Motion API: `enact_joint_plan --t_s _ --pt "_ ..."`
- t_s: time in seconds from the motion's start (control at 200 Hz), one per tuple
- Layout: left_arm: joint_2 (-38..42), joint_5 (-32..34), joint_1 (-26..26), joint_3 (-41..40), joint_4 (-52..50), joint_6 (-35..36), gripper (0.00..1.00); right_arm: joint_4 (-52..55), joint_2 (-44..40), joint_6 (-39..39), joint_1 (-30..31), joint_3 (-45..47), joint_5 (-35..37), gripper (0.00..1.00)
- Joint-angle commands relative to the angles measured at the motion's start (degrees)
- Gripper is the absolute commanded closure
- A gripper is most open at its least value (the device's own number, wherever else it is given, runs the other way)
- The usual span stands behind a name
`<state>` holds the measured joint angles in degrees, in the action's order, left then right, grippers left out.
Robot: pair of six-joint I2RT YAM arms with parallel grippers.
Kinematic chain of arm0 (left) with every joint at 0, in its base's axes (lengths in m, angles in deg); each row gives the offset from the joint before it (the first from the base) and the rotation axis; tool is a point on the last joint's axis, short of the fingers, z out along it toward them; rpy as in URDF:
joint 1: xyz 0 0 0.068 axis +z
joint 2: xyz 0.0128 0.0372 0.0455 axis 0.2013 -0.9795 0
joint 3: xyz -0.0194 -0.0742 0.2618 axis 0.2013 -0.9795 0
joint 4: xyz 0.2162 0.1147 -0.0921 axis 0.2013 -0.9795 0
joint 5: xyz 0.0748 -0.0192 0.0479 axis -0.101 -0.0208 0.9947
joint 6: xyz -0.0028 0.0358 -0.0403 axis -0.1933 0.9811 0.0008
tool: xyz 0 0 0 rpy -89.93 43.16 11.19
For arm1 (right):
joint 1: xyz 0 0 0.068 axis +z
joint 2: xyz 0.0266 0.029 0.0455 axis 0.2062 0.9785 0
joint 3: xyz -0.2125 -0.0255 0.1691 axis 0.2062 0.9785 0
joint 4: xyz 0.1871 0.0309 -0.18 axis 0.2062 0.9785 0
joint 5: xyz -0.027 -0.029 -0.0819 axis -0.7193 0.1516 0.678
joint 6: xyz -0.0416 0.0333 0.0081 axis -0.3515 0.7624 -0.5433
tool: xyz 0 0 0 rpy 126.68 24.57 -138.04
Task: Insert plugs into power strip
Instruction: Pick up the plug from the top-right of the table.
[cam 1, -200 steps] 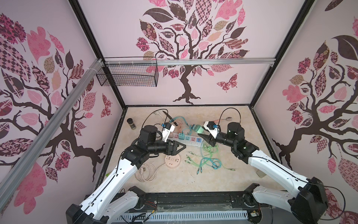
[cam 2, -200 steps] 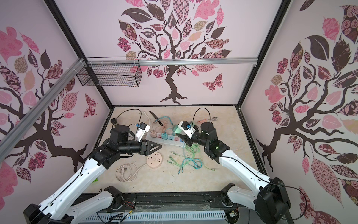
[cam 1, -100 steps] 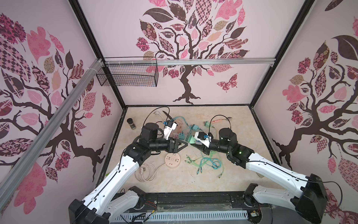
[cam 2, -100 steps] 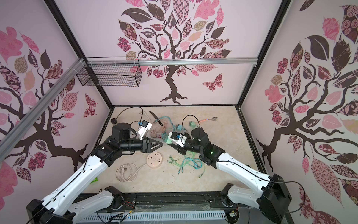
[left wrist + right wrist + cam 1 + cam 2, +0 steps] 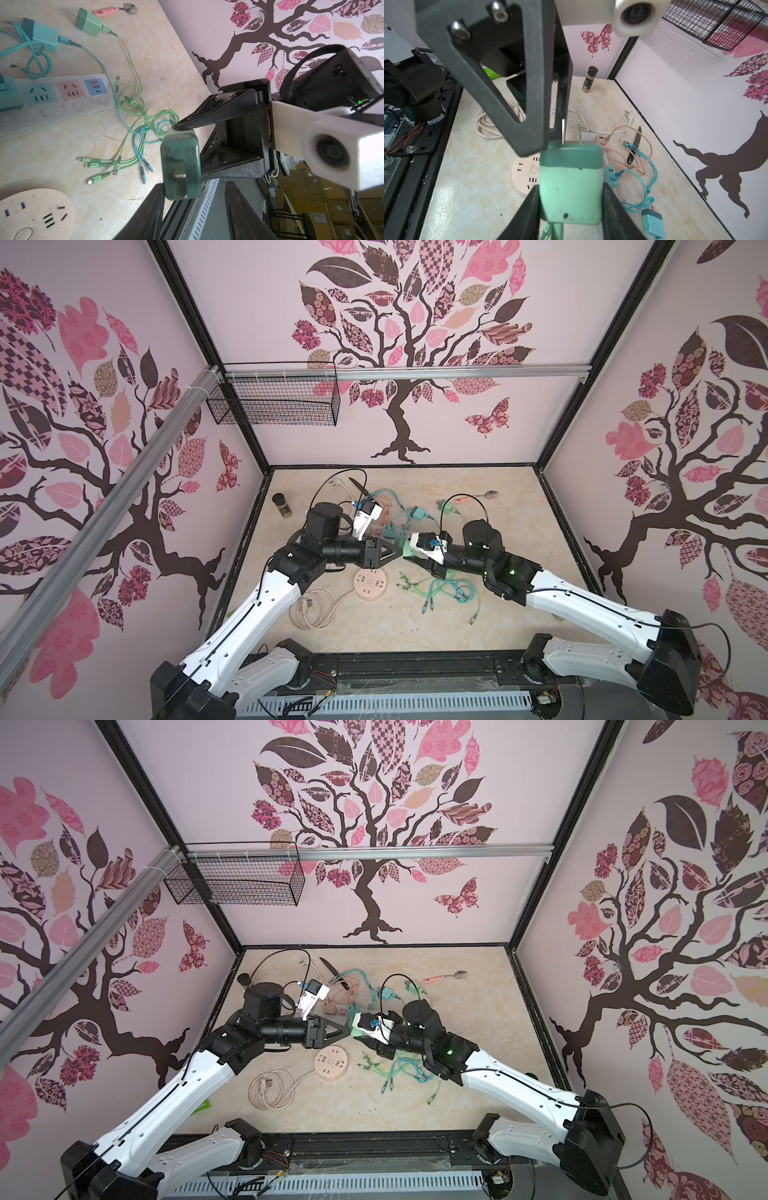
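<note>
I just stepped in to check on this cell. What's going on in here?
It looks like a mid-air handover. The right gripper grips a mint green plug by its body, prongs pointing at the left gripper, whose jaws flank the pronged end without clamping it yet. Below, the power strip lies on the table with a teal plug seated in it. A loose teal plug and a loose mint plug lie nearby.

- both top views: high at the front, looking down toward the back wall (image 5: 415,427); far off, whole table (image 5: 415,626) in frame.
- left wrist view: close, faces the right wall (image 5: 187,31), over the power strip (image 5: 62,108).
- right wrist view: close, faces the back-left corner (image 5: 620,60).
- wrist views share the mint plug (image 5: 180,166) and round socket (image 5: 31,212), seen from opposite sides.
</note>
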<state>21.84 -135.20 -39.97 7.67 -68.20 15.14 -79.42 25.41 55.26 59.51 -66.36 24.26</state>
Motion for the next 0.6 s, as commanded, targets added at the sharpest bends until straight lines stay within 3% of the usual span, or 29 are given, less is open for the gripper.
enact_joint_plan --t_s 0.0,0.345,0.595 --pt "-0.6 -2.7 0.0 2.6 0.0 0.2 0.51 0.3 -0.4 -0.9 0.7 -3.2 0.9 0.64" --pt "-2.1 -3.3 0.0 3.5 0.8 -0.3 0.60 1.1 -0.5 -1.7 1.5 -3.4 1.3 0.64" --pt "-2.3 -3.2 0.0 3.3 0.7 -0.4 0.77 1.0 -0.3 -2.3 1.9 -3.0 1.4 0.63"
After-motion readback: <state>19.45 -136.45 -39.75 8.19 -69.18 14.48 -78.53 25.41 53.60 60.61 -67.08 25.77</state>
